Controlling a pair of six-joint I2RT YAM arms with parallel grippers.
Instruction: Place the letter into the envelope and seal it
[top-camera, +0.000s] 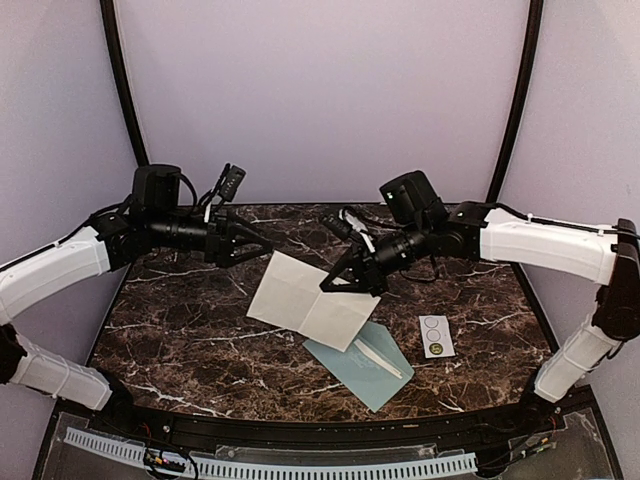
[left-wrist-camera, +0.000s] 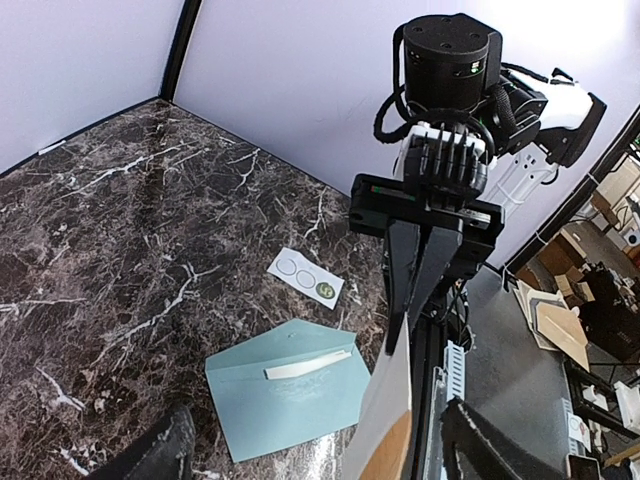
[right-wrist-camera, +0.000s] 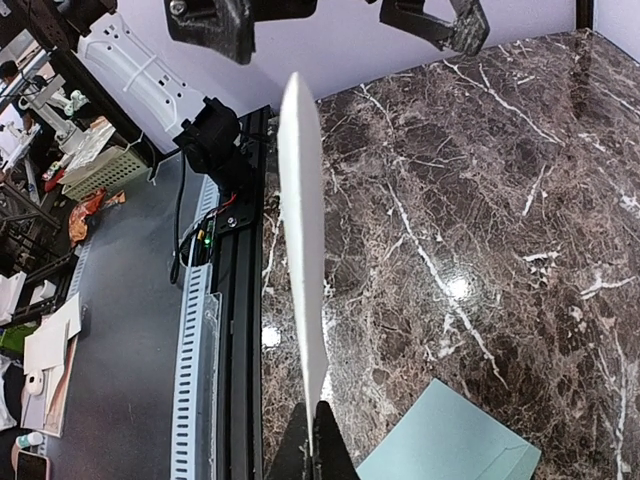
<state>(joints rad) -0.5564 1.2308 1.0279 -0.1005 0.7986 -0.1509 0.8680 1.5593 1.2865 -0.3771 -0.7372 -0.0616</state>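
The letter (top-camera: 305, 297), a creased off-white sheet, hangs above the table, pinched at the middle of its upper edge by my right gripper (top-camera: 333, 283). In the right wrist view the sheet (right-wrist-camera: 305, 230) stands edge-on between the shut fingers of that gripper (right-wrist-camera: 316, 418). The pale blue-green envelope (top-camera: 365, 366) lies flat below it with its flap open; it also shows in the left wrist view (left-wrist-camera: 290, 390). My left gripper (top-camera: 264, 244) is open and empty, just left of the letter's upper corner. In the left wrist view the left gripper (left-wrist-camera: 320, 418) is spread wide, the letter's edge (left-wrist-camera: 388, 395) between its fingers.
A small white strip with three circles (top-camera: 436, 336) lies right of the envelope, and shows in the left wrist view (left-wrist-camera: 306, 275). The dark marble table (top-camera: 180, 320) ends at a black rail with a white slotted strip (top-camera: 300, 466) at the near edge.
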